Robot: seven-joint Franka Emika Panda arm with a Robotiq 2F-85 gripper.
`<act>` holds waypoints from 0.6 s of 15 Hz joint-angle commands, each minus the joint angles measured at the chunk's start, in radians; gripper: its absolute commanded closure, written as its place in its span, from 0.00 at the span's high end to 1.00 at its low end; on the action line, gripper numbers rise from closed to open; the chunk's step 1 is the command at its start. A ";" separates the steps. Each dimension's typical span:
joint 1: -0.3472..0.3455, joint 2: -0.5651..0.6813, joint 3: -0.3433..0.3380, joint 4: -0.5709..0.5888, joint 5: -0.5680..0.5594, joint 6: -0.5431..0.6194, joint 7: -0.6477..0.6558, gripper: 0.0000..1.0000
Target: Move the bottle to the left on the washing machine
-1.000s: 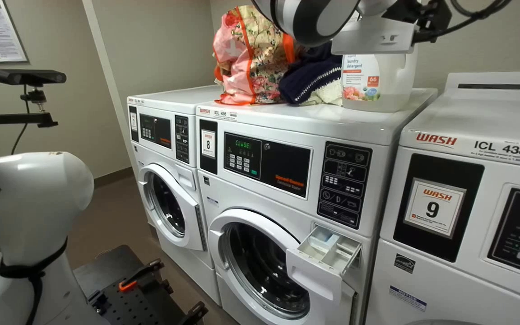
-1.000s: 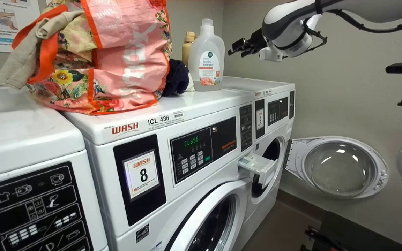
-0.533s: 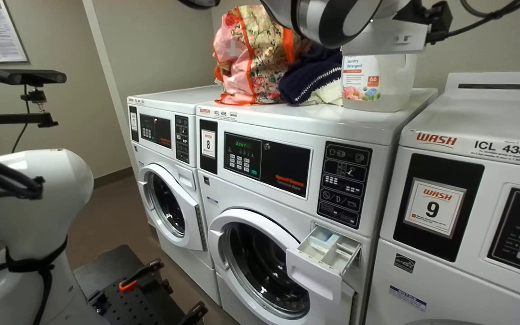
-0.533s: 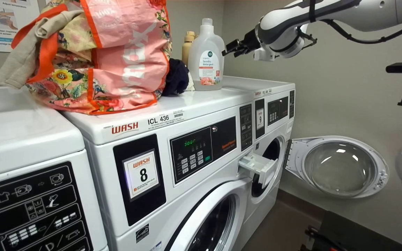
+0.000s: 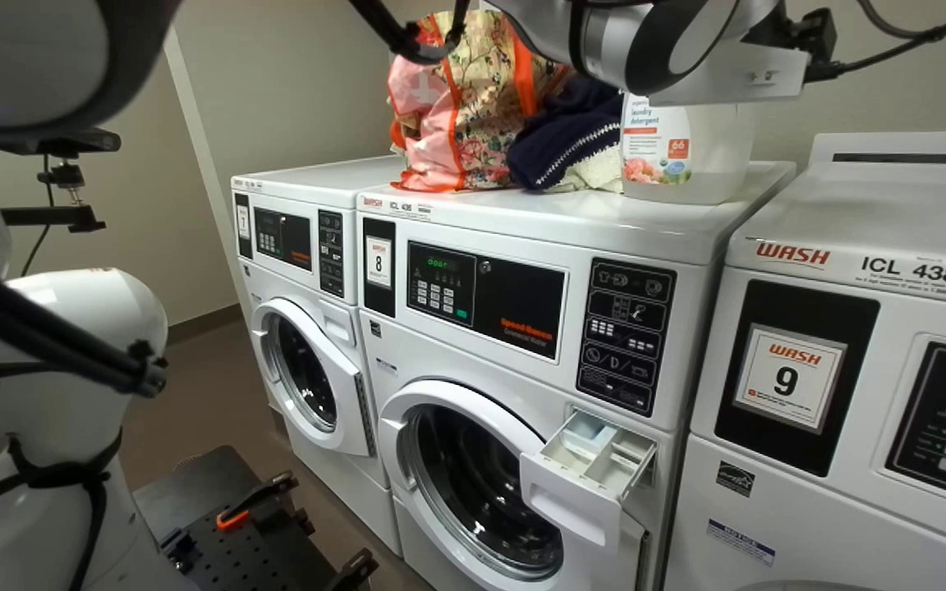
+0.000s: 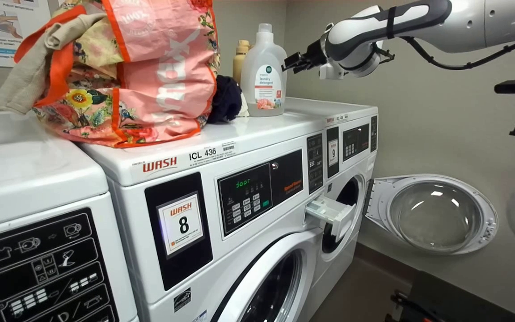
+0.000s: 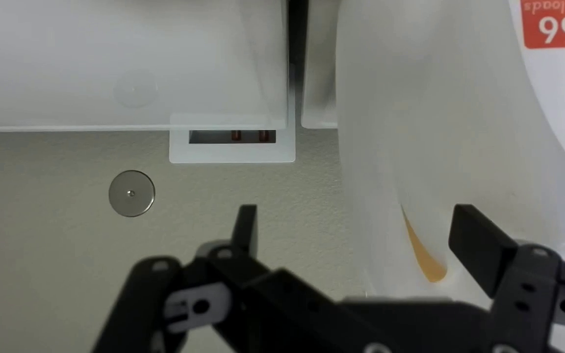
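White plastic bottle (image 6: 264, 71) standing upright on top of the washer (image 6: 248, 132) marked 8. Clock bearings below run from the bottle in that exterior view.

Gripper (image 6: 289, 69) at about 3 o'clock, around mid-height of the bottle; jaws spread wide, nothing held. Wrist view, from its centre: of the two fingers (image 7: 481, 250), the one at 4 o'clock overlaps the bottle, the one at 7 o'clock lies over wall (image 7: 57, 255). Contact: cannot tell. Judged step: lining up for the grasp, leftward shift not yet done.

Neighbours: dark cloth (image 6: 227, 100) at 8 o'clock, touching or just beside, cannot tell which; big bag (image 6: 163, 85) at 9 o'clock, past the cloth; slim yellow flask (image 6: 239, 65) between 9 and 10 o'clock, partly hidden; open drawer (image 6: 333, 214) at 5 o'clock, lower down.

Possible failures:
1. Finger butts the bottle instead of passing its side. Cause: poor centring. A shove well above the base may topple it; the liquid (image 5: 711, 187) looks low, so probably a light load.
2. Jaws catch only an edge. Smooth, curved plastic would likely slip or swivel out.
3. Travel toward 9 o'clock jams on cloth, then bag, if the bottle is slid rather than raised: base stops, top leans.
4. Fingers overreach and knock the flask.
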 commanded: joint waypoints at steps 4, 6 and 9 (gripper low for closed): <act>0.088 -0.073 -0.035 0.110 -0.063 -0.046 0.019 1.00; 0.102 -0.087 -0.041 0.126 -0.068 -0.051 0.021 1.00; 0.109 -0.108 -0.035 0.144 -0.077 -0.062 0.016 0.65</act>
